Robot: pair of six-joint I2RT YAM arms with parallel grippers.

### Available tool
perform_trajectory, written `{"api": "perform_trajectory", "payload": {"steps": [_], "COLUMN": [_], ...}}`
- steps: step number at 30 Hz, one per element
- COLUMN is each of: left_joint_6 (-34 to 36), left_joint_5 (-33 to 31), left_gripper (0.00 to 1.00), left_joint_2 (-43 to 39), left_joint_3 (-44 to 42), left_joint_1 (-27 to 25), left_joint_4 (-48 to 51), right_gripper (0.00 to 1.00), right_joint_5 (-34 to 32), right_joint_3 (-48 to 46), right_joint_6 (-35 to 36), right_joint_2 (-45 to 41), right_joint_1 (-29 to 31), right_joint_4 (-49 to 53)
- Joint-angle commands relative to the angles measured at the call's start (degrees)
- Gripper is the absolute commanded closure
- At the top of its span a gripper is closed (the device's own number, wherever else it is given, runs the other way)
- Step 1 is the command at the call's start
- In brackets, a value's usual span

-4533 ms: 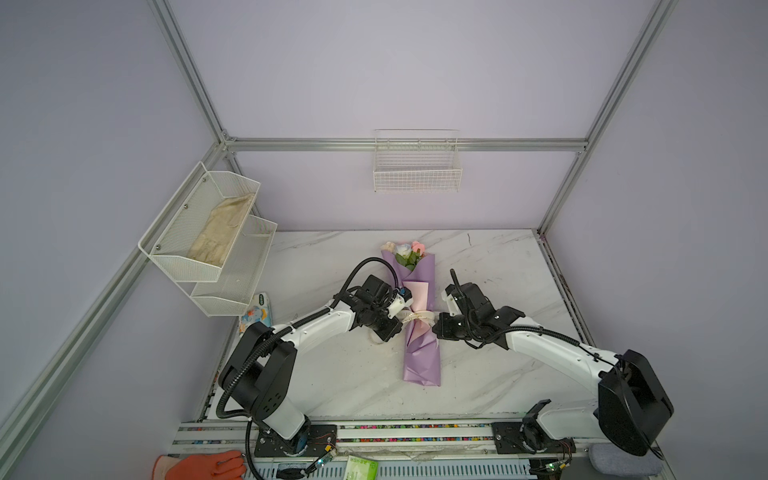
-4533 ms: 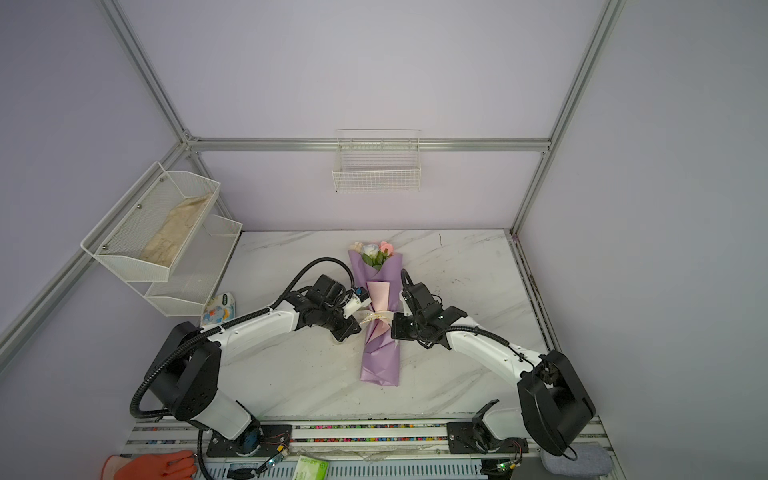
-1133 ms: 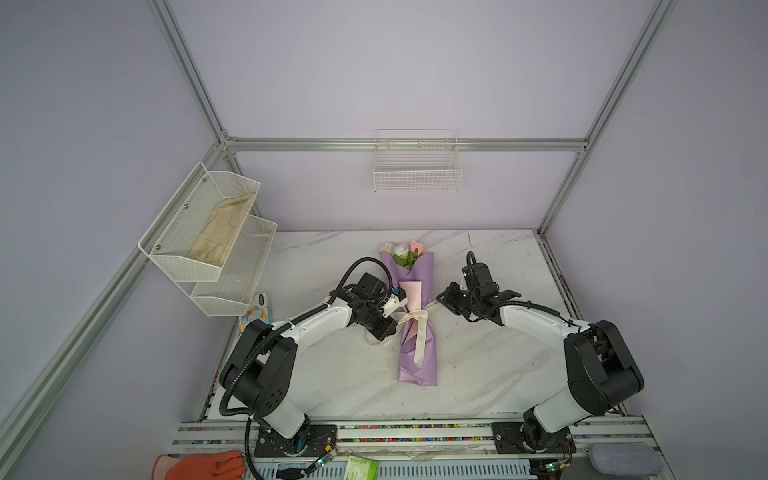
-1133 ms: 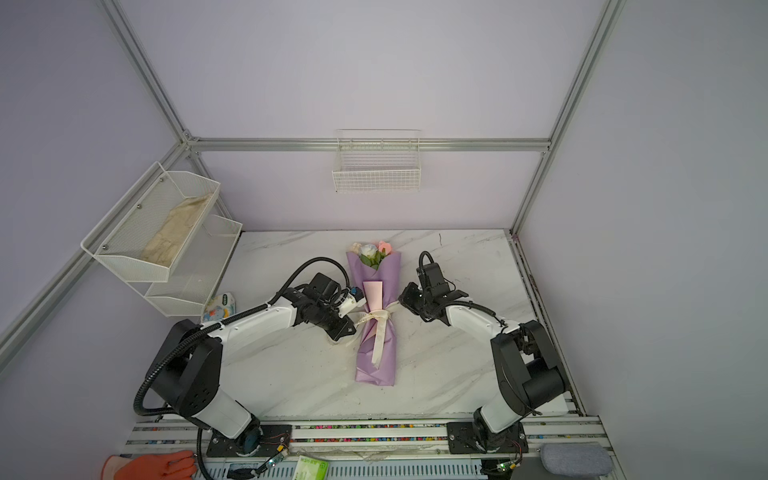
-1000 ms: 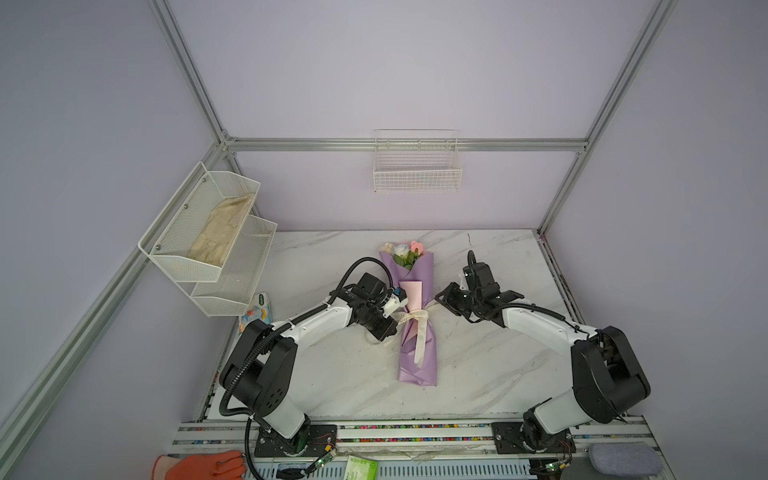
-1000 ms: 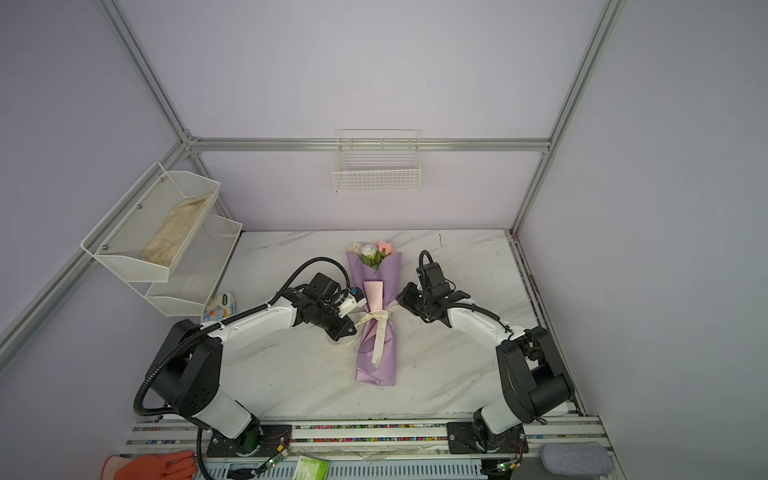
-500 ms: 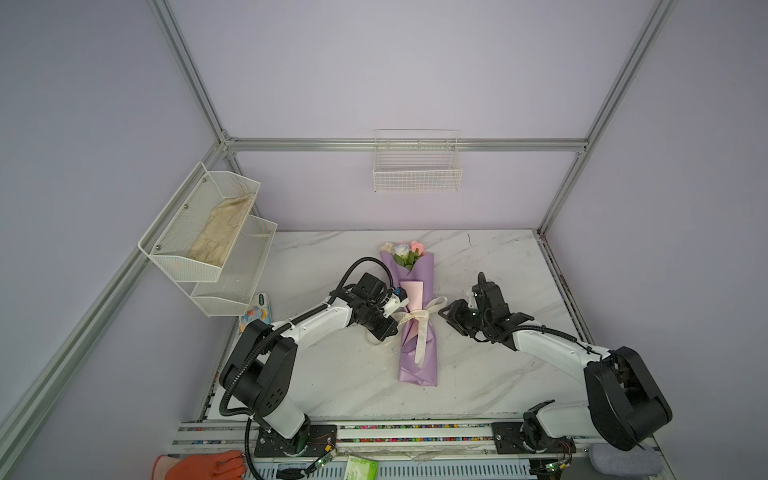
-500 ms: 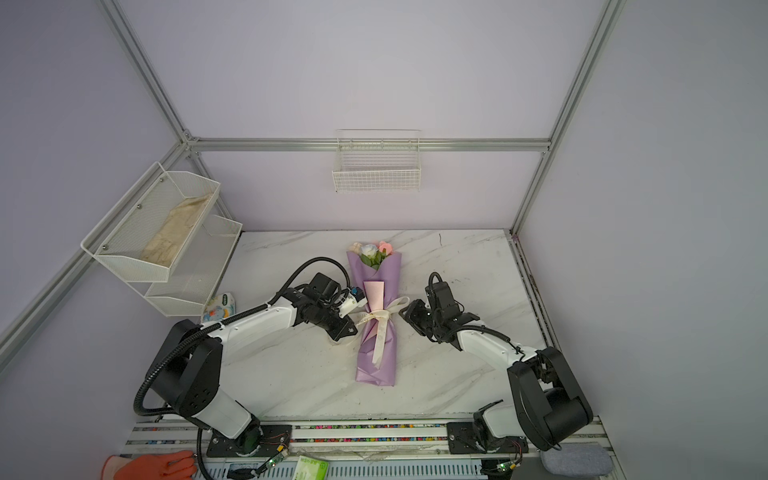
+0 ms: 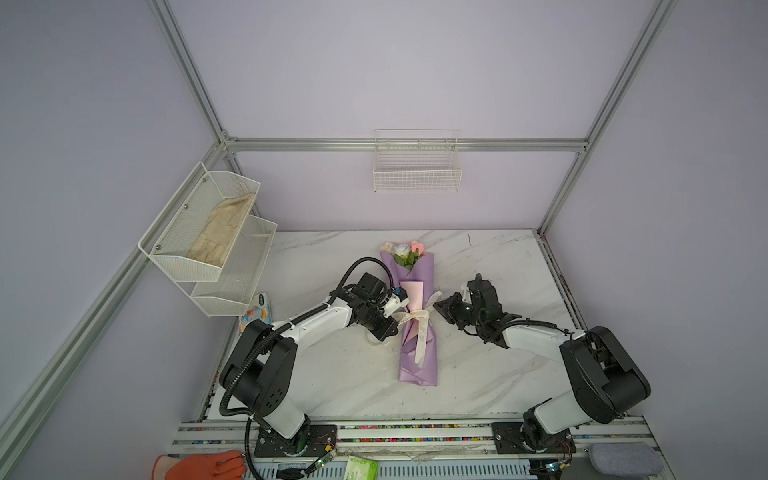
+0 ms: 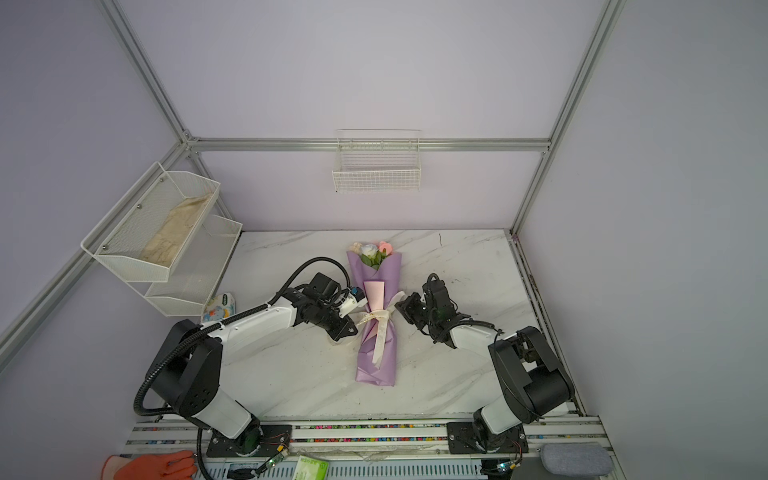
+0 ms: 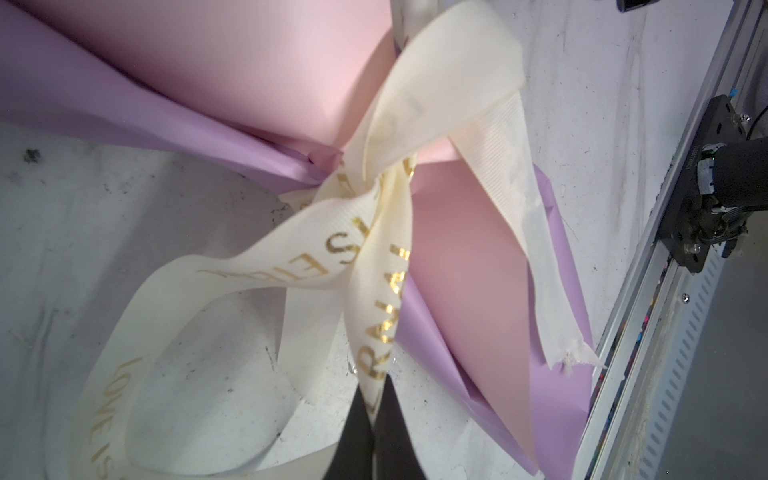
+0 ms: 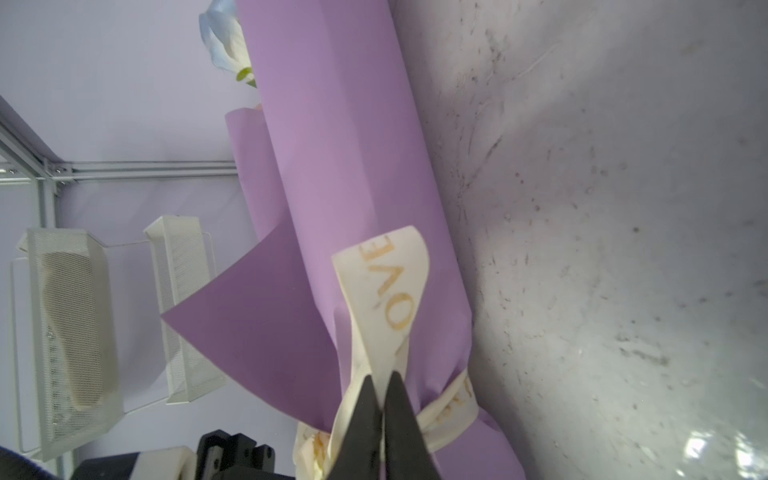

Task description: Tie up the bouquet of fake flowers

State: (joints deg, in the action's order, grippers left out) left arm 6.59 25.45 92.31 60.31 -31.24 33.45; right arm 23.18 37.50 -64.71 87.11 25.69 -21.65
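Bouquet (image 9: 428,365) lies flat mid-counter (image 9: 340,374), blooms toward the back wall. The cream ribbon (image 9: 420,322) cinches its lilac wrap at the waist. Left pincer (image 11: 376,395), just left of the bouquet's waist, is clamped together on a ribbon strand. Right pincer (image 12: 384,384), just right of that waist, is closed on a ribbon loop. Bare counter lies on both sides of the bouquet and past its foot, up to the front rail (image 9: 415,427).
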Motion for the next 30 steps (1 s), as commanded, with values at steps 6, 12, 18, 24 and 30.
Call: {"api": "perform_trajectory", "payload": {"steps": [6,12,18,24,30], "left_joint_6": [-0.7,0.2,-0.3,0.6,-0.4], "left_joint_5": [-3.2,-6.3,-9.2,-13.6,-17.5], "left_gripper": [1.0,1.0,1.0,1.0,1.0], "left_joint_2": [-2.7,-4.3,-4.9,-2.5,0.2], "left_joint_3": [1.9,1.1,0.2,0.0,0.3], "left_joint_1": [0.4,1.1,1.9,1.9,2.7], "left_joint_4": [-0.2,3.1,4.9,7.1,8.4], "right_gripper": [1.0,1.0,1.0,1.0,1.0], "right_joint_5": [-9.4,-17.2,-21.1,-22.7,-24.3], "right_joint_3": [2.8,6.4,9.5,9.5,8.7], "right_joint_6": [5.6,13.3,17.3,20.1,21.8], "right_joint_2": [-2.5,-1.8,-0.4,-0.2,0.3], "right_joint_1": [-0.2,-1.7,-2.7,-5.1,-7.1], "right_joint_4": [10.2,21.8,27.2,28.7,30.0]}}
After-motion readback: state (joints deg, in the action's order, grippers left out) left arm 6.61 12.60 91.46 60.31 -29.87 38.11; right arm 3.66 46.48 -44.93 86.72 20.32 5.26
